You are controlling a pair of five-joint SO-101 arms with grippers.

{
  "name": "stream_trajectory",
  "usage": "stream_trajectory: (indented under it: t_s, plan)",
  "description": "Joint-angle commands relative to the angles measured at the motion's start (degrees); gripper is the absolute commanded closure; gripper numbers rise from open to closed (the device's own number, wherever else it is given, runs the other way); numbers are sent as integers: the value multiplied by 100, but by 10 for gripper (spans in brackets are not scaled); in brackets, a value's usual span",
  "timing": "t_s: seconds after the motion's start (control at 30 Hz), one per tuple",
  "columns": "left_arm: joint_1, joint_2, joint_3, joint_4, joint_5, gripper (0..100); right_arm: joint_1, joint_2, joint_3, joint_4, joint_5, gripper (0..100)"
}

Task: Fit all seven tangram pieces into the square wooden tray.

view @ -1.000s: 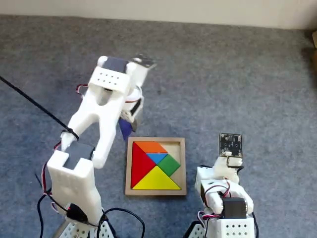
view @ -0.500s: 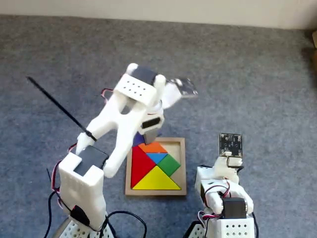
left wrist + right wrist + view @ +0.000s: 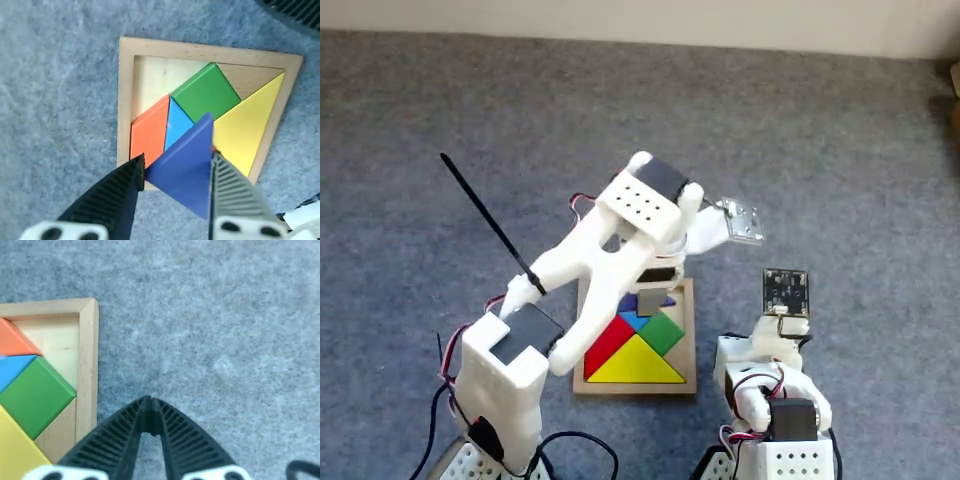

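Grey carpet (image 3: 840, 150) underlies both arms. Left gripper (image 3: 177, 165) opening around dark blue triangle (image 3: 186, 175); within last second swung from carpet left of tray to above wooden tray (image 3: 689, 335). Piece airborne, not yet seated. Bare wood beside green square (image 3: 206, 92) judged its target. Right gripper (image 3: 148, 411) closed, empty, over carpet right of tray.

Over that second the left arm (image 3: 610, 255) swung across from a spot off to one side of the wooden tray (image 3: 125, 100), and the tray ended up directly beneath its jaws. The blue triangle (image 3: 182, 172), pinched between the jaws, travelled with it. The orange piece (image 3: 150, 132) and light-blue piece (image 3: 177, 125), earlier clear of the jaws, came to lie just below them, partly covered by the triangle.
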Motion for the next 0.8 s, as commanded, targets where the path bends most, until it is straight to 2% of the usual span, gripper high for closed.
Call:
stream_trajectory:
  t_s: [0.0,0.07,0.23,0.47,0.77]
  plan:
    - [40,-119,-330,18,-62,765,110,-92,778,-163,53,994]
    - [40,-119,-330,26,-18,765,110,-92,778,-171,53,994]
    - [40,-127,-760,70,738,765,110,-92,778,-171,53,994]
    - [-13,-251,-1068,202,1424,765,110,-92,778,-171,53,994]
    - [-92,-2114,66,185,2242,766,110,-92,778,-171,53,994]
